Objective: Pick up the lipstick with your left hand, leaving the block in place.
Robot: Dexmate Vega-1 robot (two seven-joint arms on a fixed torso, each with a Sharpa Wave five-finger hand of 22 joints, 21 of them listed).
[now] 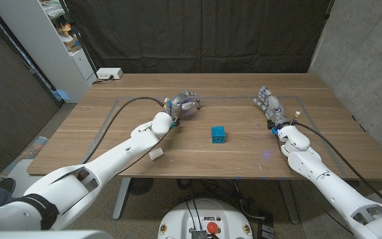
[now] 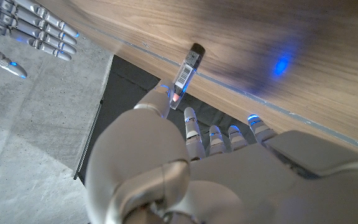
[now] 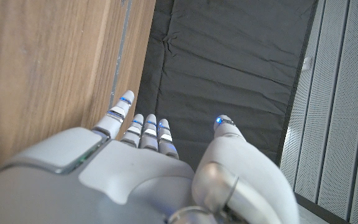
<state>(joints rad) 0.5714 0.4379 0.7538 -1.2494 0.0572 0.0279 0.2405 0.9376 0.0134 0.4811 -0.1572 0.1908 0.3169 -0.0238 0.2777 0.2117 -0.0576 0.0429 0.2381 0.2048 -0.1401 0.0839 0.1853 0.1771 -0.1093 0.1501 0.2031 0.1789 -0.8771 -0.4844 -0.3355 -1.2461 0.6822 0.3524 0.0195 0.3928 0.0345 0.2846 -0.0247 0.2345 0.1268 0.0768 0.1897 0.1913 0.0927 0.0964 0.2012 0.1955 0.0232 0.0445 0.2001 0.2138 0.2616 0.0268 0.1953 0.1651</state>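
My left hand (image 1: 184, 105) is over the table's far middle, left of the blue block (image 1: 218, 135). In the left wrist view it is open beside the lipstick (image 2: 186, 76), a slim clear tube with a barcode label and a black cap. The capped end points at the wood; I cannot tell whether it touches. The block stands alone on the table (image 1: 178, 156), a hand's width from that hand. My right hand (image 1: 270, 106) stands on the right side with its fingers (image 2: 39, 31) straight and apart, holding nothing.
A white power strip (image 1: 108, 74) lies at the table's far left corner. A white shelf unit (image 1: 58, 46) stands beyond the left edge and a black curtain (image 1: 197, 33) hangs behind. Thin tape lines (image 1: 121, 101) mark a rectangle on the wood.
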